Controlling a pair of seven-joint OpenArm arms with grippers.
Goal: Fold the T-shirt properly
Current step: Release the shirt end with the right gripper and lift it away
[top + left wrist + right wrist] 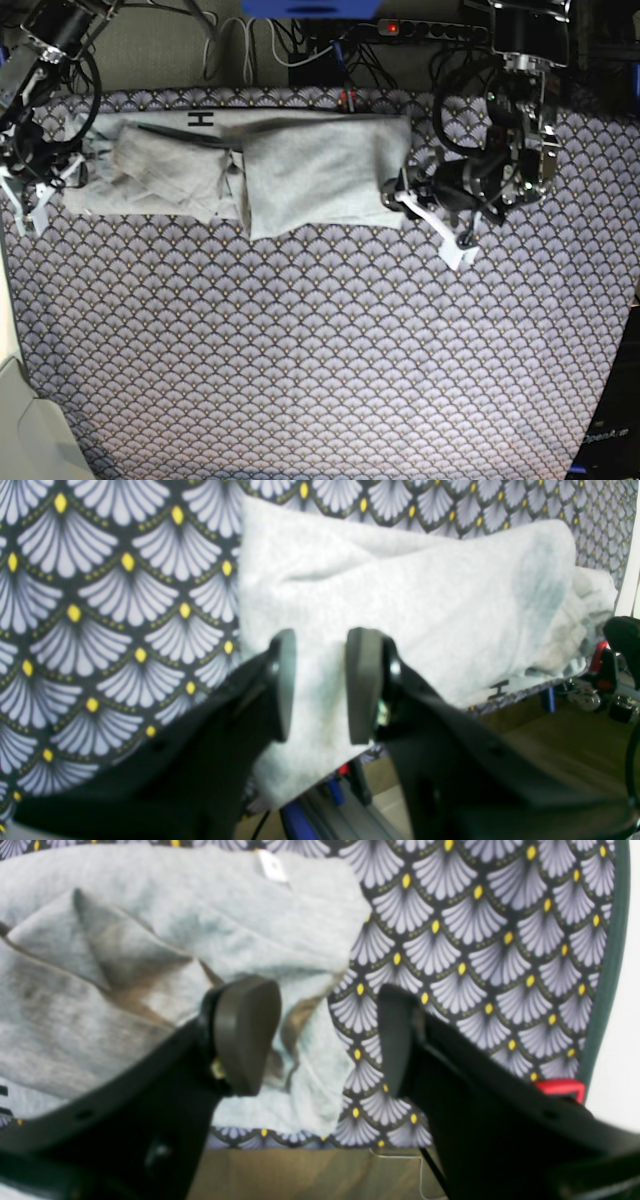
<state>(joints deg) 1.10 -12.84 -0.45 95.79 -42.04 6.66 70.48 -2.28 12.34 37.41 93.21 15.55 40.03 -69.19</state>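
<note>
The T-shirt (250,175), light grey and folded into a long band with a black "H" on its far edge, lies along the far side of the fan-patterned cloth (320,350). At its right end the left gripper (425,215) hangs well above the shirt, jaws partly apart, holding nothing. At the left end the right gripper (35,200) hangs with jaws spread wide, holding nothing.

The light grey T-shirt (250,175) is laid as a long folded band across the upper frame, one black "H" shown at its top edge.

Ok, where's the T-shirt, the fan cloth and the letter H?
T-shirt (320,180): base view, middle of the folded panel.
fan cloth (320,350): base view, bare patterned area.
letter H (201,119): base view, black print at the shirt's far edge.
</note>
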